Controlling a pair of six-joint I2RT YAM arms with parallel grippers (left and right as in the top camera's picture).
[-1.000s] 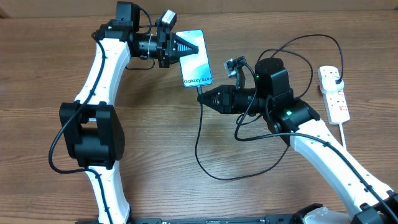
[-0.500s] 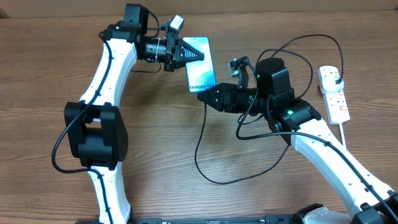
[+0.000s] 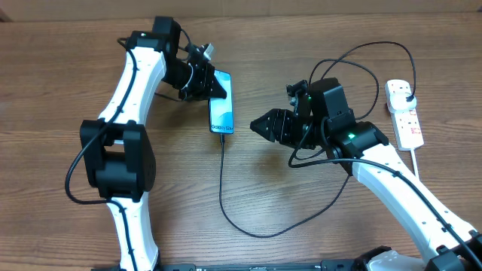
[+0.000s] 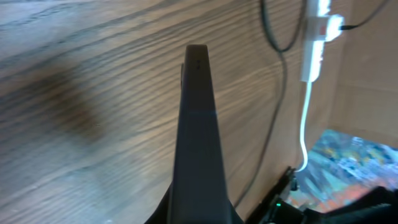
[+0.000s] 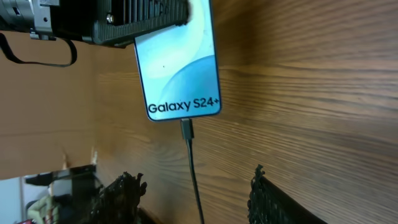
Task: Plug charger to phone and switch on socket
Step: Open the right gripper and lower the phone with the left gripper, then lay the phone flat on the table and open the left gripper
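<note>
The phone [image 3: 221, 114] is tipped up on its long edge over the table, with my left gripper [image 3: 217, 86] shut on its upper end. In the left wrist view the phone [image 4: 198, 137] shows only as a dark edge-on slab. In the right wrist view its lit screen [image 5: 177, 68] reads "Galaxy S24+". The charger's connector [image 5: 187, 129] sits in the phone's bottom port. The black cable [image 3: 221, 188] hangs down, loops across the table and runs on towards the socket [image 3: 404, 113]. My right gripper [image 3: 258, 125] is open, just right of the phone and apart from it. The cable [image 5: 194, 180] hangs clear of its fingers.
The white socket strip [image 4: 317, 37] lies at the far right edge of the table, and its thick white cord [image 3: 419, 162] trails toward the front. Loops of black cable [image 3: 354, 60] arch over the right arm. The bare wooden table [image 3: 45, 135] spreads to the left.
My right gripper opened, let go of the connector and drew back to the right. My left gripper lowered the phone and turned it onto its edge, with the cable following.
</note>
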